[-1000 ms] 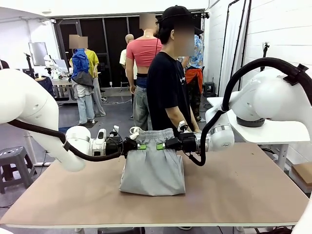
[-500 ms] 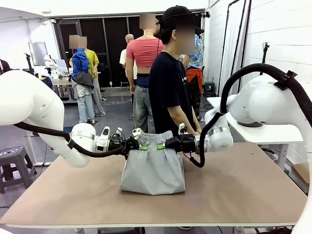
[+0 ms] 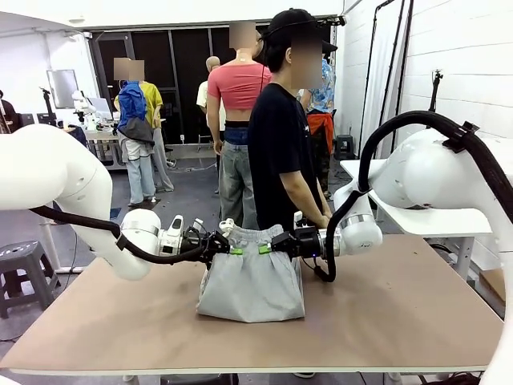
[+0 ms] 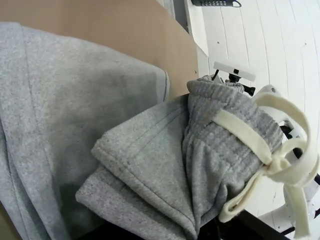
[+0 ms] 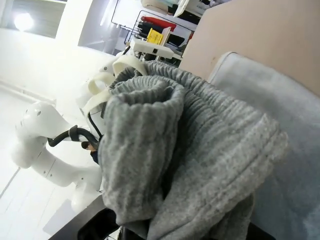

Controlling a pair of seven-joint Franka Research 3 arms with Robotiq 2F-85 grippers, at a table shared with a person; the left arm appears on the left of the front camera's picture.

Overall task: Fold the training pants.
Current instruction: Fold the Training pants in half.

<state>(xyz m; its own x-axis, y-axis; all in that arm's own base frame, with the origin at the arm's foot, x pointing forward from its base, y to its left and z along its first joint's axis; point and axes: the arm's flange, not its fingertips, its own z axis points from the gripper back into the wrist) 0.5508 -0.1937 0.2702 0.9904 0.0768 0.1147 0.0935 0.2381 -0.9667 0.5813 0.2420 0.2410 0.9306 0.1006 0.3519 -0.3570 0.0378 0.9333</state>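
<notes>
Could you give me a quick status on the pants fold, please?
Left end effector and right end effector shut on training pants waistband, lifted. Lower half on table. Person close behind.

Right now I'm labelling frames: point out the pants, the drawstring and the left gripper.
pants (image 3: 252, 285): front view, the grey front panel hanging to the table.
drawstring (image 4: 280, 155): left wrist view, the white knot.
left gripper (image 3: 230, 250): front view, green pads shut on the waistband.

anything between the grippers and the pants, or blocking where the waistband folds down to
Nothing visible. The left gripper and right gripper are both already shut on the waistband of the training pants, held above the folded legs. The table around the pants shows no obstacle; the person stands behind the far edge.
</notes>
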